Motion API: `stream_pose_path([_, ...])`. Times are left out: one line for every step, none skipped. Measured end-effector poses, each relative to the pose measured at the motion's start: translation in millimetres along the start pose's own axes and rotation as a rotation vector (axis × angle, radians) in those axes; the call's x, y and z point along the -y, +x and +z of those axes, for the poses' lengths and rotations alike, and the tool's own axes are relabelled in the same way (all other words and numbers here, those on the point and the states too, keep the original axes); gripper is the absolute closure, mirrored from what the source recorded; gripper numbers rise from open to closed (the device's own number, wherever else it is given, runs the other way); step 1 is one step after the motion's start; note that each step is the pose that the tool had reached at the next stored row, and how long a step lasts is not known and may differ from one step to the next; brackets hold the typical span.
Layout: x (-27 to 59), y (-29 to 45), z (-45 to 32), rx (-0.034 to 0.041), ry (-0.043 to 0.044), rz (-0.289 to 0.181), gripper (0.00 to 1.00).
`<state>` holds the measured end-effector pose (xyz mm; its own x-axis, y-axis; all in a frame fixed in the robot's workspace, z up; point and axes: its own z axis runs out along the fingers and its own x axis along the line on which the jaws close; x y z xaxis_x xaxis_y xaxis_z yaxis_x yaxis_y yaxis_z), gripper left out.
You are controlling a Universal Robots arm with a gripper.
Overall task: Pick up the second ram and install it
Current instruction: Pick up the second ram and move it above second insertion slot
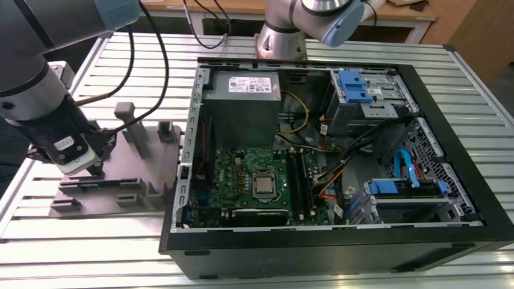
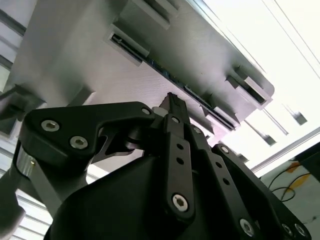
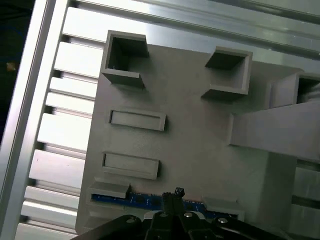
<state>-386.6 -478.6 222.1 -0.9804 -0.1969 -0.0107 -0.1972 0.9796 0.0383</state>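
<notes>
Meanwhile, the hand [image 1: 95, 170] hangs low over the grey holder plate [image 1: 120, 194] on the counter [image 1: 96, 259], right at the second ram [image 3: 145, 201], which is still in its groove; its gripper is shut, and nothing has yet reached the open computer [image 1: 337, 256].

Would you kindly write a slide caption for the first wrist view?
Gripper poised at the second ram, which sits edgewise in the grey fixture plate.
</notes>
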Motion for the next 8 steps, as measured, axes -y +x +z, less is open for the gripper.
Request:
stream_pose_path([0.0,0.0,0.0,-0.0007,-0.0001,-0.015,0.89])
stream_pose_path([0.0,0.0,0.0,-0.0012,-0.0003,-0.029,0.89])
stream_pose_path([0.0,0.0,0.0,-0.0018,-0.0005,-0.045,0.89])
stream_pose_path([0.0,0.0,0.0,-0.0023,-0.0006,-0.06,0.89])
stream_pose_path([0.0,0.0,0.0,-0.0028,-0.0008,-0.074,0.89])
stream_pose_path([0.0,0.0,0.0,-0.0034,-0.0009,-0.089,0.89])
stream_pose_path([0.0,0.0,0.0,-0.0041,-0.0011,-0.104,0.89])
stream_pose_path([0.0,0.0,0.0,-0.0046,-0.0012,-0.119,0.89])
